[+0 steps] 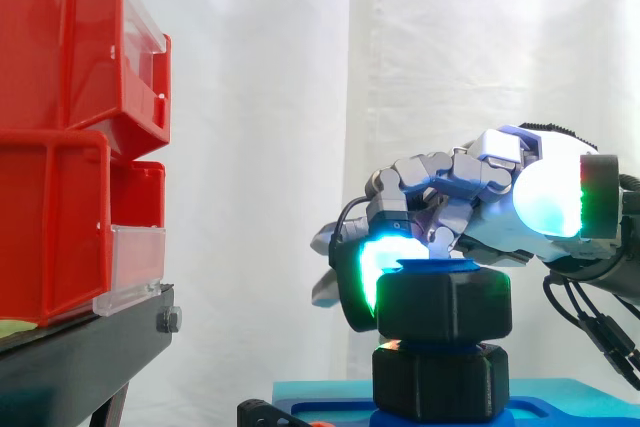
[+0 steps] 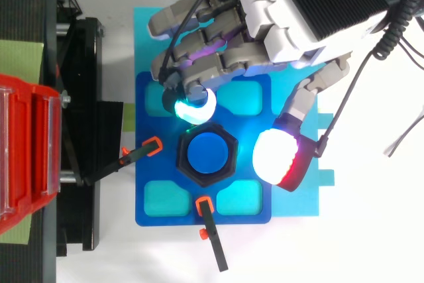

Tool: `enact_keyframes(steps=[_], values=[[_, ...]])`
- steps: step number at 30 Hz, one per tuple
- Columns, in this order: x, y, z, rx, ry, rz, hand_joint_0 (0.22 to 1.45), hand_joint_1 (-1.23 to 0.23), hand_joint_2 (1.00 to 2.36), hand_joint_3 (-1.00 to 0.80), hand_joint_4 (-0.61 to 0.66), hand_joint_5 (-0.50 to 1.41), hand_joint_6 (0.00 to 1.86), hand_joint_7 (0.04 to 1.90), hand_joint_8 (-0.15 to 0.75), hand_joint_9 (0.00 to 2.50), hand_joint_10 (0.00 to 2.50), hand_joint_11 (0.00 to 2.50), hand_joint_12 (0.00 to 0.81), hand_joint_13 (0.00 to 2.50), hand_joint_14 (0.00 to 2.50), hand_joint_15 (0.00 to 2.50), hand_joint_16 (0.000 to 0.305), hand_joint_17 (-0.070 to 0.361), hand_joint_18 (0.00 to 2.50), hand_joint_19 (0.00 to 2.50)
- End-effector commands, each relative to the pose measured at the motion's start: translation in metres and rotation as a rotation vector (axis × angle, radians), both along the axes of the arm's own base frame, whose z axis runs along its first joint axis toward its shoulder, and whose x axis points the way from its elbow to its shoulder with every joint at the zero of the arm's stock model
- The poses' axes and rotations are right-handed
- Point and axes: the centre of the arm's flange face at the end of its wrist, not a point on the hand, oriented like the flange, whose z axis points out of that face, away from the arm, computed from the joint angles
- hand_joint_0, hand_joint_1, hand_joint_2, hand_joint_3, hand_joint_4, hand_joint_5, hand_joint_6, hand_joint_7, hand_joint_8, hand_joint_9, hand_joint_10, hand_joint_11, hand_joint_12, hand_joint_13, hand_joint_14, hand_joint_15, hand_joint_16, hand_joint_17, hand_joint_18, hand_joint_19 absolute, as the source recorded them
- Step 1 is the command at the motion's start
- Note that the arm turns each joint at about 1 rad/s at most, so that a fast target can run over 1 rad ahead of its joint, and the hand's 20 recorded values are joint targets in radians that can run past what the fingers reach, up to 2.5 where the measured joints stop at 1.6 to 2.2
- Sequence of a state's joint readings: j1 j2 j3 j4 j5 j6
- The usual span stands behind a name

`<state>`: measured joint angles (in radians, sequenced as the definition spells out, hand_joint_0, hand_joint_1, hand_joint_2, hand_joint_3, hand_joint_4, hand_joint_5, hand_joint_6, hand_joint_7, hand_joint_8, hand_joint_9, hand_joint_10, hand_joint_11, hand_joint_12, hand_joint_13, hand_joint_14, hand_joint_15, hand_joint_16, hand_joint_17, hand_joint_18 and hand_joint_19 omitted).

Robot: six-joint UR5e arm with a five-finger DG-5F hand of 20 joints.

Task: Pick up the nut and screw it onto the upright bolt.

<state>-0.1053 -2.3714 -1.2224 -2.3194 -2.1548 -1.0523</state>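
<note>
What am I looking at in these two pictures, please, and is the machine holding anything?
This is a robot arm that ends in a mechanical hand, shaped roughly like a person's. One picture is taken from the side, level with the work, where the arm comes in from the right. The other looks straight down from above. On the surface lies a blue board with two black clamps at its edges. From its middle rises a blue bolt. A black six-sided nut sits at the bolt's top, and a second black six-sided piece sits below it. The hand reaches over the nut, but these pictures do not show whether it truly grips it. At the left are red bins on a black stand.
</note>
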Motion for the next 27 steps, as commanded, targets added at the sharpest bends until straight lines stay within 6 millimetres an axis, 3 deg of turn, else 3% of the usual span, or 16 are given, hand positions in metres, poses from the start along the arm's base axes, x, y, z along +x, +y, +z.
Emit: enact_keyframes(steps=[1, 4, 9, 11, 14, 16, 27], values=[[0.000, -0.002, 0.001, 0.000, -0.001, -0.002, 0.50, -0.25, 1.00, -0.50, 0.13, 0.02, 0.72, 1.12, 0.241, 1.23, 0.00, 0.01, 0.208, 0.82, 0.00, 0.00, 0.016, 0.036, 0.53, 0.00], [0.000, -0.002, 0.001, 0.000, -0.003, -0.002, 0.51, -0.27, 1.00, -0.50, 0.11, 0.03, 0.73, 1.09, 0.202, 1.37, 0.00, 0.02, 0.181, 0.91, 0.00, 0.00, 0.015, 0.034, 0.63, 0.00], [0.001, -0.002, 0.002, -0.002, -0.018, -0.002, 0.50, -0.26, 1.00, -0.50, 0.11, 0.02, 0.73, 1.09, 0.211, 1.42, 0.00, 0.06, 0.178, 0.93, 0.00, 0.00, 0.015, 0.033, 0.66, 0.00], [0.002, -0.002, 0.004, -0.002, -0.028, -0.001, 0.50, -0.25, 1.00, -0.50, 0.14, 0.01, 0.67, 1.19, 0.254, 1.36, 0.00, 0.09, 0.205, 0.85, 0.00, 0.00, 0.017, 0.038, 0.57, 0.00], [0.002, -0.002, 0.006, -0.002, -0.038, -0.001, 0.49, -0.23, 1.00, -0.50, 0.23, 0.00, 0.50, 1.52, 0.295, 1.25, 0.00, 0.10, 0.246, 0.78, 0.00, 0.00, 0.021, 0.048, 0.46, 0.00], [0.003, -0.001, 0.007, -0.003, -0.046, 0.001, 0.49, -0.22, 1.00, -0.50, 0.23, -0.05, 0.50, 1.32, 0.298, 1.16, 0.00, 0.08, 0.268, 0.73, 0.00, 0.00, 0.023, 0.053, 0.42, 0.00], [0.005, -0.002, 0.012, -0.006, -0.091, 0.003, 0.47, -0.20, 1.00, -0.50, 0.26, -0.14, 0.50, 0.87, 0.288, 0.95, 0.00, 0.00, 0.315, 0.61, 0.00, 0.00, 0.032, 0.072, 0.31, 0.00]])
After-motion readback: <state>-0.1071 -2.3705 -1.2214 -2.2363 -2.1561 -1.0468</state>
